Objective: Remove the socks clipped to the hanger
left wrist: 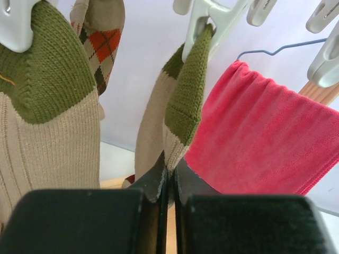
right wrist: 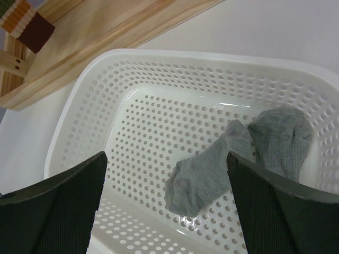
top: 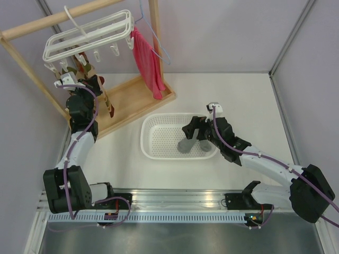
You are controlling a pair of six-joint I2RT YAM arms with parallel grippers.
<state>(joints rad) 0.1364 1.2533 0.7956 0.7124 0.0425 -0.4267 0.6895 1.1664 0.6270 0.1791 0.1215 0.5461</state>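
The white frame hanger [top: 90, 36] hangs from a wooden rail at the back left. Tan and olive socks [left wrist: 180, 114] and an argyle one [left wrist: 100, 39] hang from its clips [left wrist: 204, 24]. My left gripper [left wrist: 169, 172] is shut on the side edge of the middle tan-olive sock; in the top view it [top: 79, 87] sits just under the hanger. My right gripper [right wrist: 165, 174] is open and empty above the white basket [top: 153, 138]. Two grey socks [right wrist: 238, 159] lie in the basket, also seen from above [top: 193, 143].
A red cloth [top: 147, 61] hangs on a thin blue wire hanger [top: 153, 37] right of the white one. The wooden rack base [top: 132, 100] lies behind the basket. Grey walls close in the back and sides.
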